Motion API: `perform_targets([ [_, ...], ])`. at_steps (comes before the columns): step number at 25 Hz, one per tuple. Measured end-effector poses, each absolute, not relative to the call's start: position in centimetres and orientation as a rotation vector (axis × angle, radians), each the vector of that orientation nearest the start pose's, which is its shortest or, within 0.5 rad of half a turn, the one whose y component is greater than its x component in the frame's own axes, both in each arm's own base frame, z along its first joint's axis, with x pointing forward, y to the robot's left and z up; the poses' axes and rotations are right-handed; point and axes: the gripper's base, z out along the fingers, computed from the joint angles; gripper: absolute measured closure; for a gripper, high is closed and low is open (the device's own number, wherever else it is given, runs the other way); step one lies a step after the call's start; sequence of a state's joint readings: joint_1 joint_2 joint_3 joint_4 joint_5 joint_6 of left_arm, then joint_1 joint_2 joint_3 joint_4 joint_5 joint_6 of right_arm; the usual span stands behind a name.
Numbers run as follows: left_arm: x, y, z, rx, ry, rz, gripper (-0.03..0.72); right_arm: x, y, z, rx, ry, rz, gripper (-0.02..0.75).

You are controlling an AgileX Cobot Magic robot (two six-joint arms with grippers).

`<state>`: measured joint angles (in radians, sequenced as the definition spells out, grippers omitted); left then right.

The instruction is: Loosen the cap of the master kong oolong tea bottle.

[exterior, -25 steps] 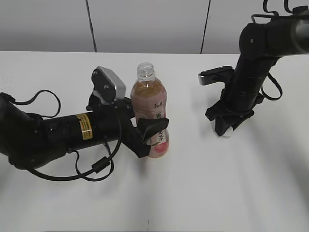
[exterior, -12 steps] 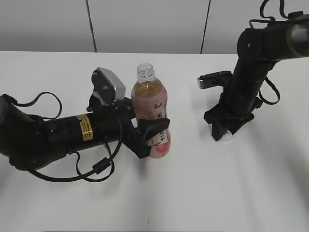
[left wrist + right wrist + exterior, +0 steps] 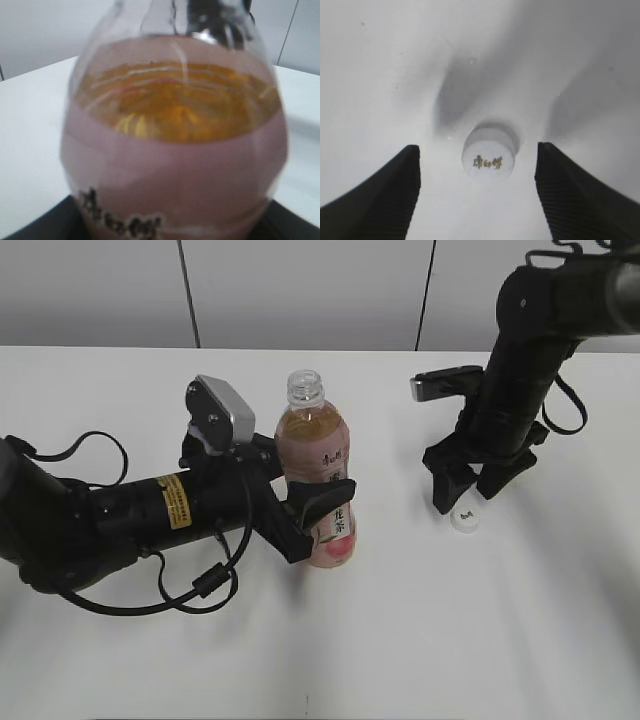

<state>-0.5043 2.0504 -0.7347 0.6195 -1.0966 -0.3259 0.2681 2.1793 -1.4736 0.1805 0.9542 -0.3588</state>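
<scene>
The master kong oolong tea bottle (image 3: 316, 475) stands upright on the white table, its neck open with no cap on it. My left gripper (image 3: 318, 508) is shut on the bottle's lower body; the left wrist view is filled by the bottle (image 3: 175, 135) with its pink label and amber tea. The small white cap (image 3: 465, 519) lies on the table to the right. My right gripper (image 3: 470, 492) is open just above it, the fingers (image 3: 385, 195) either side of the cap (image 3: 488, 158), not touching it.
The white table (image 3: 480, 640) runs back to a pale panelled wall. The left arm's black body and cables (image 3: 120, 520) lie across the table's left side. The right arm (image 3: 525, 370) stands upright at the right.
My right gripper has opened, leaving the cap on the table. The left gripper and bottle have barely moved.
</scene>
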Motion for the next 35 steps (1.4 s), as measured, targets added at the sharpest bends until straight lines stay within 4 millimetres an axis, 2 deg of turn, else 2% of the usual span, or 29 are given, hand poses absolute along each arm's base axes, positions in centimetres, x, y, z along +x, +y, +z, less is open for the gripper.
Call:
perform_targets([
  [8, 28.1, -20.7, 11.2, 0.816, 1.628, -0.856, 0.269, 39.4, 12.3, 17.5, -0.741, 2.959, 0.243, 0.195],
  [11, 28.1, -20.7, 11.2, 0.816, 1.628, -0.856, 0.269, 39.5, 12.1, 18.6, -0.729, 2.975, 0.256, 0.195],
  [13, 28.1, -20.7, 11.2, 0.816, 1.627, -0.856, 0.269, 39.7, 11.1, 18.9, -0.672, 3.008, 0.271, 0.195],
  [15, 28.1, -20.7, 11.2, 0.816, 1.627, -0.856, 0.269, 40.1, 9.0, 19.2, -0.563, 3.05, 0.281, 0.195],
  [21, 28.1, -20.7, 11.2, 0.816, 1.627, -0.856, 0.269, 40.8, -1.2, 19.2, -0.106, 3.116, 0.256, 0.204],
  [24, 28.1, -20.7, 11.2, 0.816, 1.627, -0.856, 0.269, 40.5, -3.8, 19.7, 0.02, 3.114, 0.216, 0.22],
  [27, 28.1, -20.7, 11.2, 0.814, 1.625, -0.857, 0.268, 39.9, -4.3, 21.7, 0.024, 3.098, 0.088, 0.249],
  [29, 28.1, -20.7, 11.2, 0.814, 1.625, -0.857, 0.268, 39.3, -4.3, 23.7, 0.006, 3.05, 0.025, 0.265],
  [35, 28.1, -20.7, 11.2, 0.814, 1.625, -0.857, 0.268, 37.3, -3.7, 29.0, 0.021, 2.918, -0.005, 0.275],
])
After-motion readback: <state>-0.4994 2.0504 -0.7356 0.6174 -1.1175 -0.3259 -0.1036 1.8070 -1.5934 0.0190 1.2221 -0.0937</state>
